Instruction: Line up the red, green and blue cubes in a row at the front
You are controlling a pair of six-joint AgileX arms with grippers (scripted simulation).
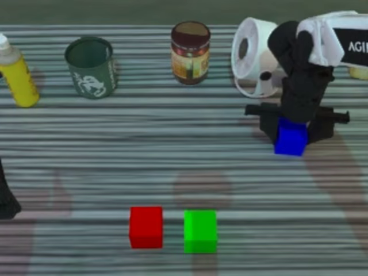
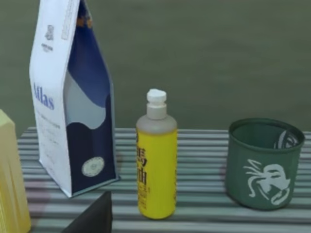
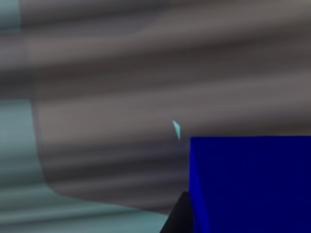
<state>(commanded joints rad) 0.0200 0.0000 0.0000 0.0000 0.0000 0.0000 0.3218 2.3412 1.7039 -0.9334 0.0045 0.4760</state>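
The red cube (image 1: pixel 145 227) and the green cube (image 1: pixel 200 230) sit side by side near the table's front edge, a small gap between them. Farther back on the right, the blue cube (image 1: pixel 290 138) is held in my right gripper (image 1: pixel 292 133), which is shut on it from above. In the right wrist view the blue cube (image 3: pixel 250 184) fills the lower corner, with one dark finger (image 3: pixel 179 217) against its side. My left gripper (image 1: pixel 6 198) is parked at the left edge of the table, well away from the cubes.
Along the back stand a yellow bottle (image 1: pixel 17 72), a green mug (image 1: pixel 90 67), a brown jar (image 1: pixel 190 53) and a white round appliance (image 1: pixel 253 54). The left wrist view shows a blue-and-white bag (image 2: pixel 73 97) beside the bottle (image 2: pixel 156 165) and mug (image 2: pixel 264 162).
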